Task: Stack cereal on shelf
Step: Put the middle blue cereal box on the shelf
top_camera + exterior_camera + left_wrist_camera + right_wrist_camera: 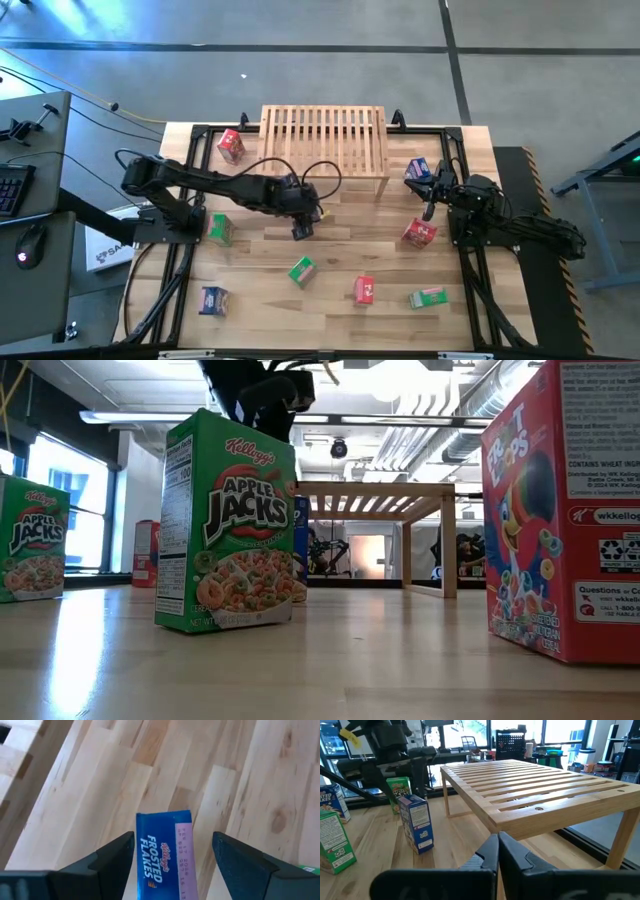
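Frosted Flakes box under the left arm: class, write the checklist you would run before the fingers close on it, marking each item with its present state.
1. Frosted Flakes box between the left gripper's fingers: ok.
2. Left fingers open wider than the box: ok.
3. Box centred in the gap: not ok, it sits nearer one finger.
4. Shelf slats free of boxes: ok.
5. Right gripper out of the way: ok, fingers shut, waiting to the right of the shelf.
6. How far down the box the fingers reach: cannot tell.
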Robot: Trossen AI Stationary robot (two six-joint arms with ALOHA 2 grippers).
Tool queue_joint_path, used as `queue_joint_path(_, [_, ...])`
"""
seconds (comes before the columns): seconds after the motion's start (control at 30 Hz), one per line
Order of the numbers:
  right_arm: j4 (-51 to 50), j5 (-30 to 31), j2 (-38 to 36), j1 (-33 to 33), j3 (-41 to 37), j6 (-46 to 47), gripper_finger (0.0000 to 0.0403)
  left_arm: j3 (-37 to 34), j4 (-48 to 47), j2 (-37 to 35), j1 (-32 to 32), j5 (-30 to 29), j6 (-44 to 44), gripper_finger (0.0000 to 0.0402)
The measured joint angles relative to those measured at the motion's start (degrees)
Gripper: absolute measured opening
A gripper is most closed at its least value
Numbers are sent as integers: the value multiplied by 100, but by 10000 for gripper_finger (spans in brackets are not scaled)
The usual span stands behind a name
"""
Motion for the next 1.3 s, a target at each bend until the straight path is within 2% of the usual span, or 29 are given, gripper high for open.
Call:
queue_joint_path(0.4, [0,0,0,0,0,-1,0,0,-524,0,1,-177,-335,267])
queue_joint_path(0.6, [-2,0,0,0,2,0,0,-152,-406,-2,57,181,-327,267])
queue_joint_path(0.87, [0,0,0,-2,2,-1,0,-278,-317,-2,58,186,-282,263])
queue_joint_path(1.0, [-1,0,0,-1,1,-1,0,-280,-295,2,58,395,-236,240])
queue_joint_path(1.3, [0,0,0,-1,1,0,0,-280,-93,112,54,447,24,166])
